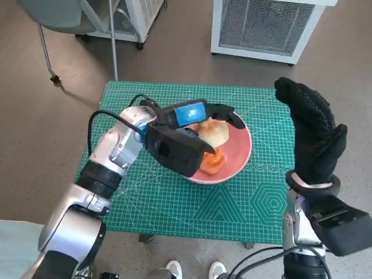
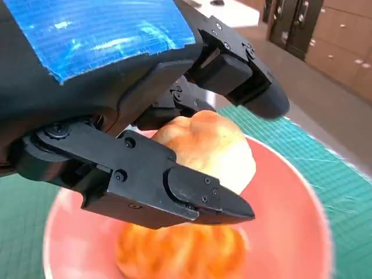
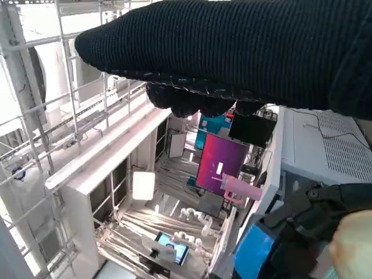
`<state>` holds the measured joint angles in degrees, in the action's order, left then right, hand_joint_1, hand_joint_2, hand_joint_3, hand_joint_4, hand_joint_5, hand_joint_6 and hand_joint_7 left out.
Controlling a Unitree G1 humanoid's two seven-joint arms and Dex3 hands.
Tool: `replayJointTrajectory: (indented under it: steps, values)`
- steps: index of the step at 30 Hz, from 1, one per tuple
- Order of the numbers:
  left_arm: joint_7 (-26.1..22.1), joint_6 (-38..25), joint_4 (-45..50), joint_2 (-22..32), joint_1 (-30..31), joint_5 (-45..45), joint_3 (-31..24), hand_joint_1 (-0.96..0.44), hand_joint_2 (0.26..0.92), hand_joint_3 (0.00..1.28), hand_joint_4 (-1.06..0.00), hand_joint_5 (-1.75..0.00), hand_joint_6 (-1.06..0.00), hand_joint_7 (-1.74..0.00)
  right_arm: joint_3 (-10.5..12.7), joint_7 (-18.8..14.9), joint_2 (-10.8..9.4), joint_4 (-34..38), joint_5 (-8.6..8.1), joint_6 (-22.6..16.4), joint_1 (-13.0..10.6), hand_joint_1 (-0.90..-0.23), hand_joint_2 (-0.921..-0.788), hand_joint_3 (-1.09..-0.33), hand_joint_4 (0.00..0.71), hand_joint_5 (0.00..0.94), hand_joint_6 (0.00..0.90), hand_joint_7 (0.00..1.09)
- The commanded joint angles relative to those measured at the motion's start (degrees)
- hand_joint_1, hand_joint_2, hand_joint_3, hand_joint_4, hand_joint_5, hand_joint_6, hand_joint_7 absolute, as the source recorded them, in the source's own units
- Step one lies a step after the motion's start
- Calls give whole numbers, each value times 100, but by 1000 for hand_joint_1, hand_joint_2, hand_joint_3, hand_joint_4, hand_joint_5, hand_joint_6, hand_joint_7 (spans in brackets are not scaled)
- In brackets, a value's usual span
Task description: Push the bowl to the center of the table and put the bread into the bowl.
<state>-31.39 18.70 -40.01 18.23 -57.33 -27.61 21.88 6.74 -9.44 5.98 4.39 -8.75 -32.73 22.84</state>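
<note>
While held over bowl: pale round bread roll (image 2: pixel 212 148) in left robot hand (image 1: pixel 189 125), fingers around it.
Bowl: pink round bowl (image 1: pixel 239 156), mid-surface, orange item (image 1: pixel 212 161) inside.
Right robot hand (image 1: pixel 311 131): raised, fingers straight, holding nothing.
Surface: green gridded cutting mat (image 1: pixel 256 200).
Room: white vented unit (image 1: pixel 264 26) on brown floor (image 1: pixel 40 128).

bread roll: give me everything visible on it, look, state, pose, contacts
The bread roll is pale golden, rounded, with a smooth, soft-looking crust, whole as far as it shows. It is held above the pink bowl, over an orange item in the bowl's bottom. The left hand is closed around it: black fingers lie across its front and others arch over its top, hiding part of it. It hangs in the grip, clear of the bowl.
</note>
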Motion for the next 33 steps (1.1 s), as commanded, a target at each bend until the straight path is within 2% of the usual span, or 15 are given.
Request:
replayJointTrajectory:
  steps: [1,7,12,16,23,28,33]
  values:
    - [-444,-231,314,65,175,712,-394,-309,921,27,-111,0,-354,-155,-7,58,-47,37,33,22,-56,-488,-921,-651,357,30,-1,716]
    - [-996,-525,857,163,424,1662,-922,-325,921,24,-63,0,-300,-114,-26,78,-47,60,54,32,24,-485,-921,-650,357,31,-1,715]
    - [-1043,-541,1281,231,669,2269,-1354,-321,920,22,-59,-1,-281,-97,-34,96,-25,50,85,55,103,-475,-921,-653,357,30,-1,720]
    - [-840,-253,1503,119,938,2828,-1805,-314,918,17,-83,-13,-282,-94,-16,96,12,35,64,122,204,-468,-921,-656,355,29,-1,720]
    - [-438,713,1439,-328,1349,3752,-2519,-335,917,12,-172,-44,-318,-119,-20,113,42,-122,17,360,381,-466,-921,-661,351,27,-1,727]
    - [-145,1380,1248,-774,1636,4265,-2920,-395,920,105,-236,-51,-318,-111,-40,121,49,-294,5,566,511,-481,-921,-655,349,26,-1,732]
    - [260,1591,1403,-1009,1910,4261,-3019,-424,921,199,-240,-34,-290,-78,-33,131,72,-346,51,660,621,-492,-921,-637,358,31,-1,739]
